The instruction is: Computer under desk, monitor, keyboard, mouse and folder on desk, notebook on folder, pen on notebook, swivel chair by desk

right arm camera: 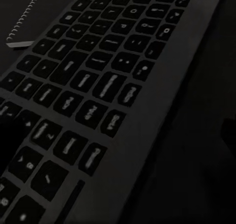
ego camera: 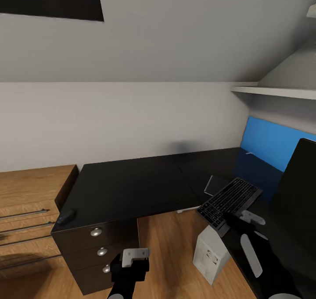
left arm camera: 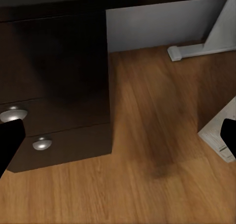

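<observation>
The black L-shaped desk [ego camera: 131, 180] fills the middle of the head view. On its right wing the keyboard [ego camera: 229, 201] lies at a slant, partly over the grey notebook [ego camera: 213, 184], with one corner past the desk's inner edge. My right gripper [ego camera: 237, 222] hovers at the keyboard's near end. Its dark fingertips [right arm camera: 10, 135] stand wide apart over the keys [right arm camera: 98, 86], so it is open. The mouse [ego camera: 66, 216] sits on the desk's left front corner. The computer [ego camera: 210, 256] stands on the floor under the desk. The monitor [ego camera: 300, 189] is at the far right. My left gripper [ego camera: 131, 258] is open, low beside the drawers [left arm camera: 54, 111].
A wooden dresser [ego camera: 26, 202] stands left of the desk. Behind the desk's right wing is a blue wall panel [ego camera: 276, 143], with a white shelf [ego camera: 276, 91] above it. The wooden floor [left arm camera: 157, 150] runs between the drawers and the computer [left arm camera: 219, 135].
</observation>
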Robot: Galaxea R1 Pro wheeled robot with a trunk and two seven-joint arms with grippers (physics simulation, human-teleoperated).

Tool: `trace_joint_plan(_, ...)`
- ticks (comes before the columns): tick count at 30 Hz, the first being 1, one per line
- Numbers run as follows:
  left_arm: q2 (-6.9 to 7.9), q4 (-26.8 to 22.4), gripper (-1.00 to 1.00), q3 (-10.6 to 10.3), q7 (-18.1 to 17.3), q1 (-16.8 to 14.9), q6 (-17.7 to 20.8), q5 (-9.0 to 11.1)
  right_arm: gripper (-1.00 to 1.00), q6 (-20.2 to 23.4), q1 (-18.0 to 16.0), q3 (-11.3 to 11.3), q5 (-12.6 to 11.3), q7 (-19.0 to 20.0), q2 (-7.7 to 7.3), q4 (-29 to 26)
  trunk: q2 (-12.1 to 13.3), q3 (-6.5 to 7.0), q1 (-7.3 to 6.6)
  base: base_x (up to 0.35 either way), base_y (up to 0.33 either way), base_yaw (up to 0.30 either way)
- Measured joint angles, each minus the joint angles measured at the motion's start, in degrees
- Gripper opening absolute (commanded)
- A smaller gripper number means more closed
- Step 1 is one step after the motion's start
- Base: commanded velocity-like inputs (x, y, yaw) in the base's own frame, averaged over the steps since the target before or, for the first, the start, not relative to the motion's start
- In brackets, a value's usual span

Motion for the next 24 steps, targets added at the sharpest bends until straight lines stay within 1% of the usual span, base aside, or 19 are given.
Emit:
trace_joint_plan(2,0.01,0.0,1.0,0.0,0.0,0.0,0.0,-0.01,1.0,0.0,0.0,-0.02,0.01,-0.04,0.13,-0.01,0.0,0.0,0.0,0.0,0.0,0.0)
trace_joint_plan(4,0.02,0.03,1.0,0.0,0.0,0.0,0.0,0.02,1.0,-0.02,-0.01,1.3,0.0,-0.1,0.62,-0.22,0.0,0.0,0.0,0.0,0.0,0.0)
trace_joint_plan(9,0.0,0.02,1.0,0.0,0.0,0.0,0.0,-0.01,1.0,-0.07,-0.02,4.03,0.11,-0.21,0.84,-0.39,0.0,0.0,0.0,0.0,0.0,0.0)
trace_joint_plan(12,-0.01,0.03,1.0,0.0,0.0,0.0,0.0,-0.02,1.0,-0.08,-0.02,4.73,0.14,-0.25,0.88,-0.39,0.0,0.0,0.0,0.0,0.0,0.0)
trace_joint_plan(24,-0.01,0.03,1.0,0.0,0.0,0.0,0.0,-0.02,1.0,-0.09,-0.02,5.2,0.19,-0.44,0.9,-0.37,0.0,0.0,0.0,0.0,0.0,0.0)
